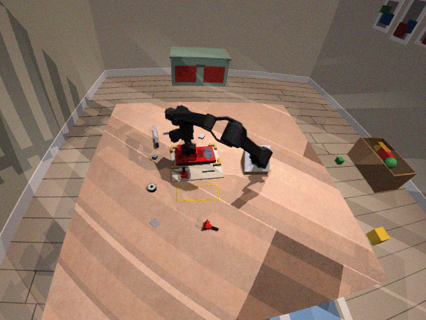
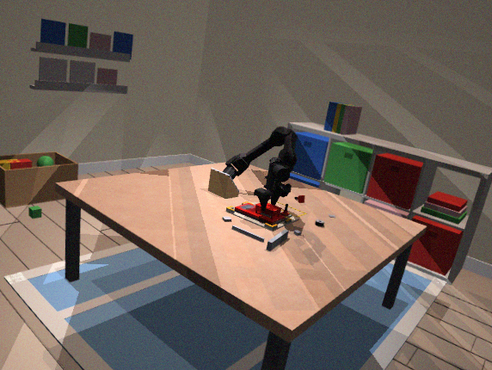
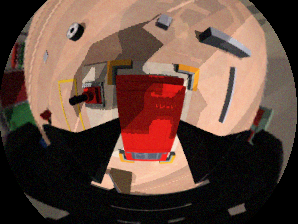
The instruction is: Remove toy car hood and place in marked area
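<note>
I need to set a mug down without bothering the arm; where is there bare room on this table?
Likely between the yellow outline and the red-and-black piece, though the outline should stay free. It is crowded around the red car, under the gripper.

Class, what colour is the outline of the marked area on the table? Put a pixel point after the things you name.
The outline of the marked area [image 1: 176,193] [image 3: 60,95] is yellow, clearest in the top view.
</note>
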Robot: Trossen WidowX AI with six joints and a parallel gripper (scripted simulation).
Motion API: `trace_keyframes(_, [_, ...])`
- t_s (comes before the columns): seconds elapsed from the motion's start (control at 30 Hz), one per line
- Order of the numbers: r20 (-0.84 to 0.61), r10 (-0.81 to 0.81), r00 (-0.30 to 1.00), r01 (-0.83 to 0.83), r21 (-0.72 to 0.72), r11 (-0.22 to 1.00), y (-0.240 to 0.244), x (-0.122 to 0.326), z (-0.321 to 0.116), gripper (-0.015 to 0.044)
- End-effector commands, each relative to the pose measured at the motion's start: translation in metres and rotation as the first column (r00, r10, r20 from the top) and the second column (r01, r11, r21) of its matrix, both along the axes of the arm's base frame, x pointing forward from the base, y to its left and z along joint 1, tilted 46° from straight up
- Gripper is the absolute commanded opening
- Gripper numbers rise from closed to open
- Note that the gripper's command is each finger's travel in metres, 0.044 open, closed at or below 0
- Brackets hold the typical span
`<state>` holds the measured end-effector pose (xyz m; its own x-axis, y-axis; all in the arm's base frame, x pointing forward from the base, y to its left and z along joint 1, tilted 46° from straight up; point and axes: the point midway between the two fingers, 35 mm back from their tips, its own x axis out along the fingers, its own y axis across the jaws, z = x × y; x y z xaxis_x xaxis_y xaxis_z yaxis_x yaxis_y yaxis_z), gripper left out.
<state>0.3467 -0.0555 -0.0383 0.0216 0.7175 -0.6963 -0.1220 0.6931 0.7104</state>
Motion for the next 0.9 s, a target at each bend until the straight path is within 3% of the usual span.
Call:
trace_keyframes(0.0, [0.003, 0.005, 1.000, -0.005, -0.006, 1.000, -0.003, 0.000, 0.002, 0.0000])
trace_keyframes(0.5, [0.002, 0.005, 1.000, -0.005, -0.006, 1.000, -0.012, 0.000, 0.010, 0.0000])
trace_keyframes(0.87, [0.002, 0.005, 1.000, -0.005, -0.007, 1.000, -0.042, -0.001, 0.039, 0.0000])
